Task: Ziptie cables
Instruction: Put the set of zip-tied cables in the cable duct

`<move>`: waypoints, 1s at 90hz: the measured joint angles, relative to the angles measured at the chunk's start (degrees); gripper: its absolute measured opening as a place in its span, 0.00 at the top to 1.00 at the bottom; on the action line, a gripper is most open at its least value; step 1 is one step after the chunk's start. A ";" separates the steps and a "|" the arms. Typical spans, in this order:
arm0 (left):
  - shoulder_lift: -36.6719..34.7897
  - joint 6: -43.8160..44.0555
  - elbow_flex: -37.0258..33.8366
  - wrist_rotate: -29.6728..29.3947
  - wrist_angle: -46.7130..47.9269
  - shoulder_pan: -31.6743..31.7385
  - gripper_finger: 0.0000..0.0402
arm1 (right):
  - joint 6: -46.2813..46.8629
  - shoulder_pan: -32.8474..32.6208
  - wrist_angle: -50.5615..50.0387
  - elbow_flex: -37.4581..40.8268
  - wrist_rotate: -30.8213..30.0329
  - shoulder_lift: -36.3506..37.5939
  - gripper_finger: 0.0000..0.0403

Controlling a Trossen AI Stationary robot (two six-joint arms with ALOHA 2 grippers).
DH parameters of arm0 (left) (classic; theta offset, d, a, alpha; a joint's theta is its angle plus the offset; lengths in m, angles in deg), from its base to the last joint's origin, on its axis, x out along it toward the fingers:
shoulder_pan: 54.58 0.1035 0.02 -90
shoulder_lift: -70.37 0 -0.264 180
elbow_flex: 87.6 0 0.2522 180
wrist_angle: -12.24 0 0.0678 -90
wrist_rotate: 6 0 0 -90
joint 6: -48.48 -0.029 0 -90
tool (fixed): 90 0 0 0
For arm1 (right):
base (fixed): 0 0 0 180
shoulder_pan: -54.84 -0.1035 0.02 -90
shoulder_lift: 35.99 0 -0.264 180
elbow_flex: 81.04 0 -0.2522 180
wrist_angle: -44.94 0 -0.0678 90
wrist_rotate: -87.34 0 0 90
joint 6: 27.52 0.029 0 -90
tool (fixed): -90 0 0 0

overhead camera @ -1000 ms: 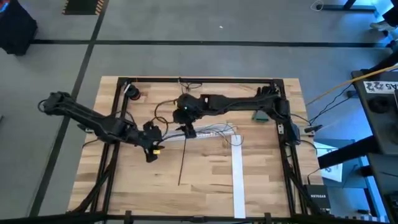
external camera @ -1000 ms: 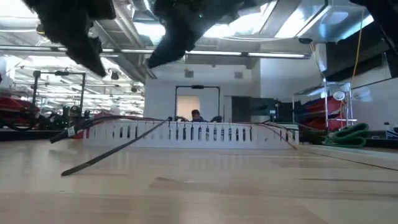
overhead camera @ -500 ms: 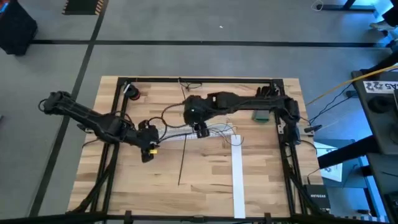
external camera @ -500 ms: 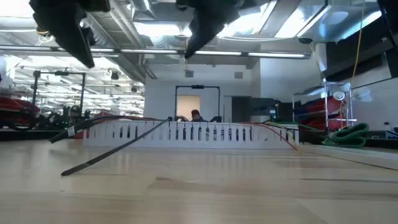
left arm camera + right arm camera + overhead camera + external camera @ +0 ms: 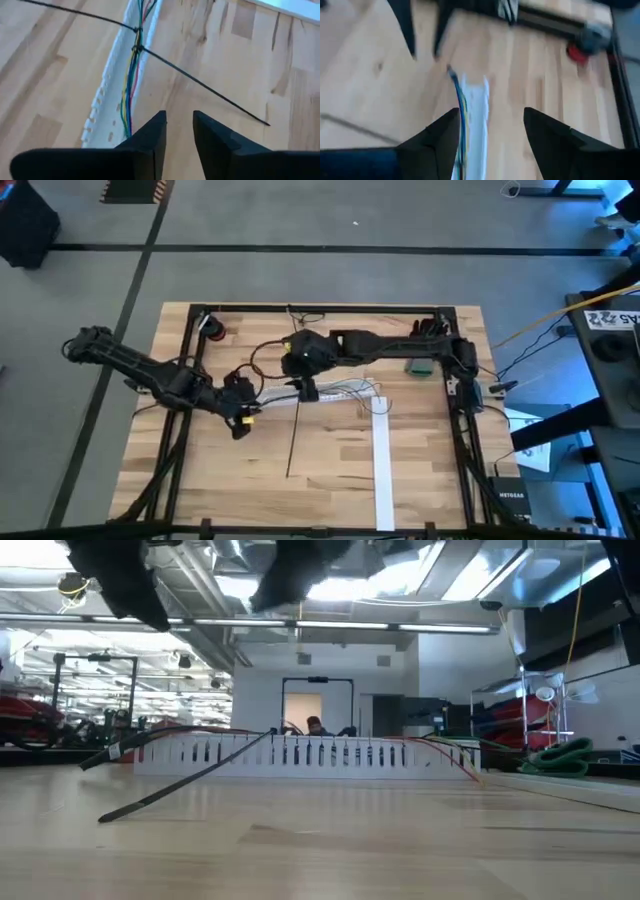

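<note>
Cables [image 5: 131, 85] lying in a white slotted channel [image 5: 107, 100] near the middle of the wooden table [image 5: 330, 470], a thin bunch of yellow, green, blue and red strands running along it. Two black zip ties [image 5: 200, 86] fastened round the bunch partway along the channel, one tail stretching out over the bare wood.

Left gripper [image 5: 179, 131] up above the table at the channel's left end, fingers parted by just a narrow gap, nothing between them. Bunch just ahead of the fingertips and a touch off to one side, not touching.

Right gripper [image 5: 491, 132] hanging over the same channel farther along, spread a good bit wider, also holding nothing. Blue and yellow strands visible right between its fingers in the wrist view, with the channel underneath, but well clear of the pads.

From the table-level camera, both claws off the wood near the top of the frame, one zip tie [image 5: 185, 780] slanting up from the tabletop to the channel.
</note>
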 joint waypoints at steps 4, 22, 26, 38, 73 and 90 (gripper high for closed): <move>0.02 1.28 0.00 0.49 0.34 -0.30 0.78 | -0.79 -0.18 -4.15 0.03 -0.80 0.43 0.47; 0.36 4.15 0.00 1.85 1.34 -0.49 0.78 | -2.52 -0.17 -19.76 1.41 -3.58 1.36 0.47; 0.59 4.11 -0.02 1.87 1.85 -0.49 0.78 | -2.54 0.03 -21.64 2.98 -3.68 1.56 0.47; 1.35 5.52 -0.02 1.89 1.95 -0.70 0.78 | -1.91 1.32 -18.73 11.59 -4.60 5.49 0.47; 2.05 13.62 -1.53 2.13 6.19 -4.99 0.78 | 10.84 -0.44 6.15 31.92 -2.96 16.88 0.47; 2.05 19.22 -4.98 2.88 6.24 -3.61 0.73 | 11.19 -1.35 7.25 33.06 -2.94 16.66 0.47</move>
